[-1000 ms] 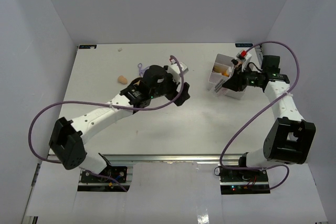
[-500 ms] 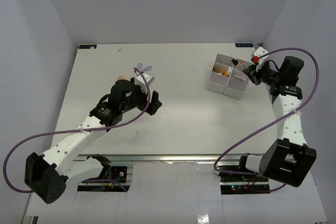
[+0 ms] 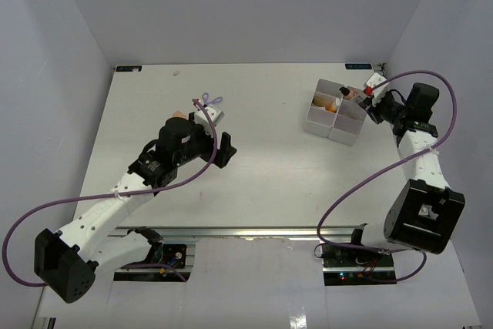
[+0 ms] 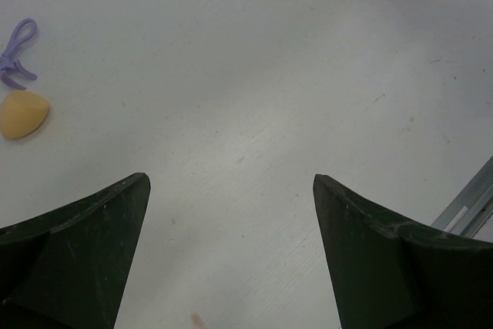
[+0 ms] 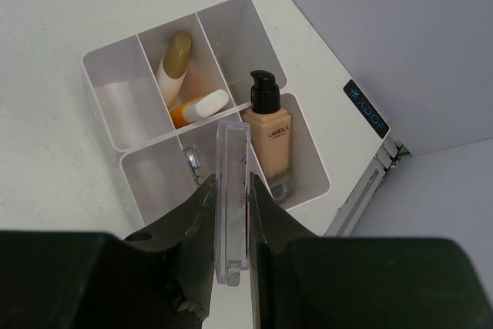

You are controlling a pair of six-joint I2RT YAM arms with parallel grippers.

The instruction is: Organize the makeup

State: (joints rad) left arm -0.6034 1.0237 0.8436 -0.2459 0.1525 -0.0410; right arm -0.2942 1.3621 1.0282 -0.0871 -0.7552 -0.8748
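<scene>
My right gripper [image 5: 231,184] is shut on a clear flat plastic case [image 5: 232,161], held on edge above the white tray [image 5: 146,175]. In the tray lie a beige pump bottle [image 5: 269,132], an orange tube [image 5: 196,108] and an olive-capped tube [image 5: 174,59]. From above, the right gripper [image 3: 371,99] hovers at the tray's [image 3: 317,124] far right edge. My left gripper [image 4: 231,182] is open over bare table. A beige egg sponge [image 4: 23,113] and a purple looped tool [image 4: 17,50] lie ahead to its left. From above, the sponge [image 3: 179,115] is partly hidden by the left gripper [image 3: 219,140].
A small white oval [image 3: 177,72] lies near the table's far left edge. White walls enclose the table on three sides. An aluminium rail [image 3: 254,233] runs along the near edge by the arm bases.
The left arm has swung left from the table's middle to beside the sponge. The right gripper has risen off the tray and drawn back to the right, still holding the case.
</scene>
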